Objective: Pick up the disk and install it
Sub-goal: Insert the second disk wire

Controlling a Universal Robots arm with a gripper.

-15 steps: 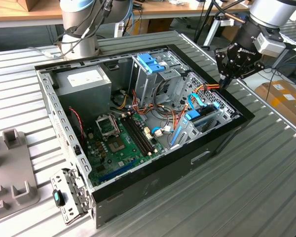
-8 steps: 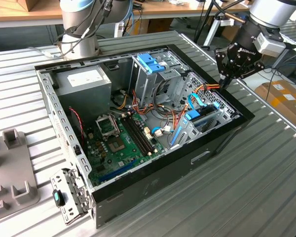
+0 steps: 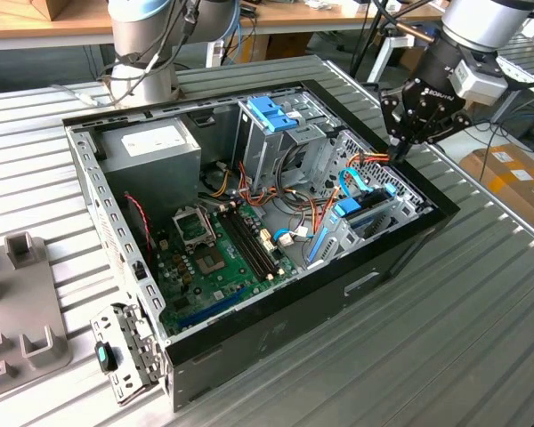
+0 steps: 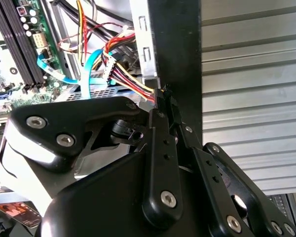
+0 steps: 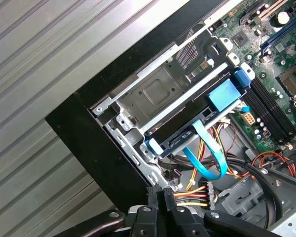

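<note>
Your gripper (image 3: 399, 147) hangs at the case's corner on the exterior view's right, its fingers (image 4: 164, 111) closed on the bundle of coloured power wires (image 5: 195, 190) beside the black case wall (image 5: 96, 143). Pinched this narrow, it looks stopped by the wires between its fingers rather than fully shut. Just beyond the tips, you can see the disk (image 5: 187, 131) already lying flat in the metal drive bay (image 5: 158, 91), blue side rails showing at its ends and a blue tab on top, so it appears seated where it belongs; whether it is fully latched I cannot tell. A light-blue data cable (image 5: 207, 155) loops out from its near edge toward the wires. Further in, the motherboard (image 3: 209, 258) lies across the case floor, with the grey power supply (image 3: 151, 151) and the blue-latched cage (image 3: 271, 116) at the back. The whole open computer case (image 3: 276, 329) rests on the ribbed metal tabletop (image 3: 445, 329).
</note>
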